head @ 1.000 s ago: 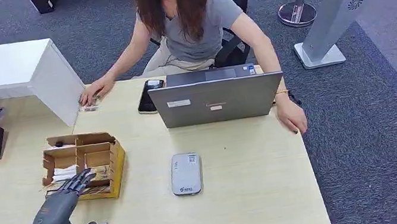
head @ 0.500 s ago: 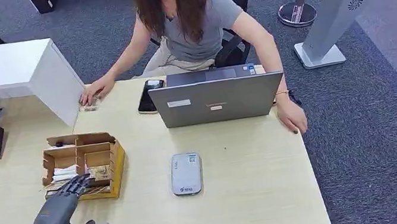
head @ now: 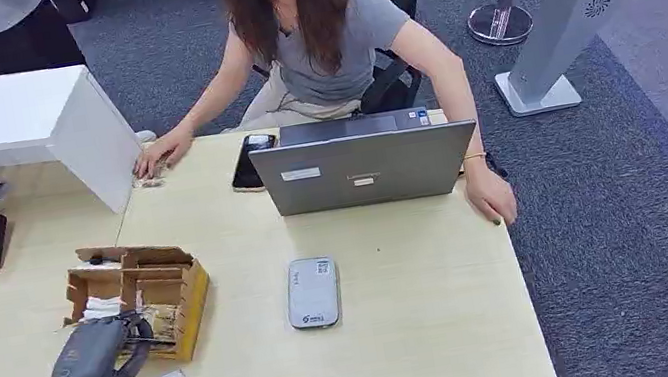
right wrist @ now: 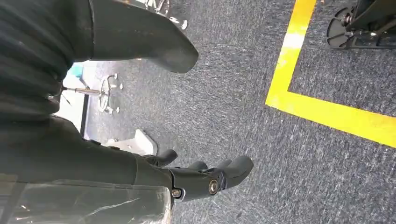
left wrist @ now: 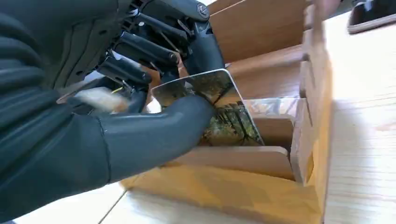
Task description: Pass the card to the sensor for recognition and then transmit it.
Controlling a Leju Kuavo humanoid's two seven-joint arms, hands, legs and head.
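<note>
Grey left hand (left wrist: 140, 107) at the near table edge, thumb and fingers pinching a picture card (left wrist: 224, 109) inside the cardboard divider box (head: 180, 299). Farther off: grey sensor (head: 313, 292), then laptop (head: 365, 168). Right hand (right wrist: 205, 179) hanging empty, fingers apart.

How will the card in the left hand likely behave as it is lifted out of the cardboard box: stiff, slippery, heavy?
The card looks thin and glossy, so probably light and somewhat slippery between the left hand's thumb and fingers. It appears flat, not visibly bent, suggesting fair stiffness. The cardboard box seems light and may shift if the card snags.
</note>
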